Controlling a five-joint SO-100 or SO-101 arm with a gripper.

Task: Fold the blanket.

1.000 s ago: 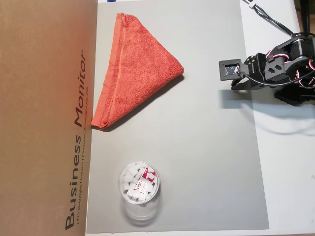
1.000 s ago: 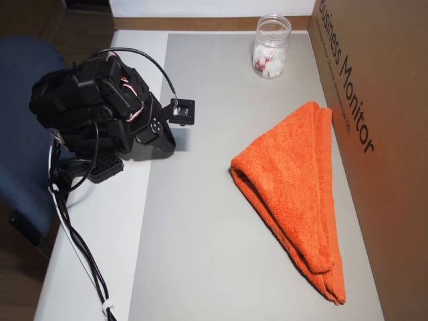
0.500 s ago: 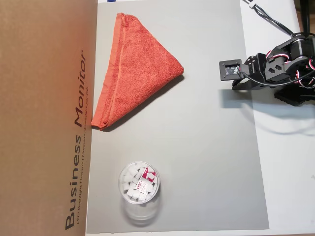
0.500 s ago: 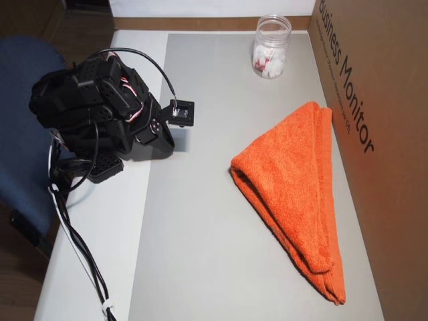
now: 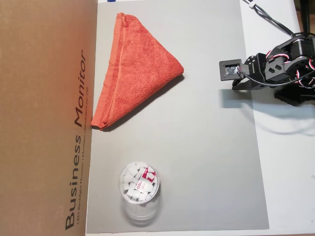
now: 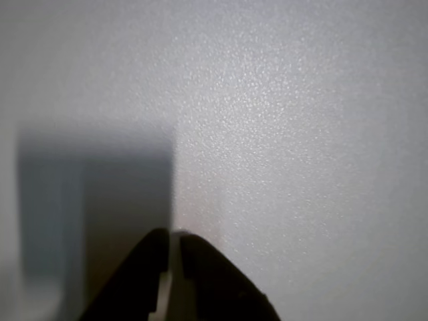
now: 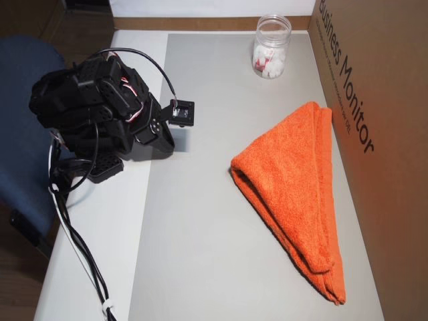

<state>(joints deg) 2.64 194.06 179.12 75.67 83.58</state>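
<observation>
The blanket (image 5: 136, 70) is an orange-red terry towel folded into a triangle on the grey mat (image 5: 206, 147). Its long edge runs beside the cardboard box, and its point faces the arm. In another overhead view the blanket (image 7: 294, 184) lies at the right. The black arm (image 5: 280, 71) sits folded up at the mat's right edge, well apart from the blanket. In the wrist view my gripper (image 6: 172, 235) points down at bare grey mat, its dark fingertips (image 6: 200, 267) pressed together with nothing between them.
A large brown cardboard box (image 5: 44, 118) printed "Business Monitor" borders the mat on the blanket's side. A clear plastic jar (image 5: 139, 186) of small white pieces stands on the mat near the box. Cables (image 7: 73, 227) trail from the arm's base. A blue chair (image 7: 17, 80) is beside the table.
</observation>
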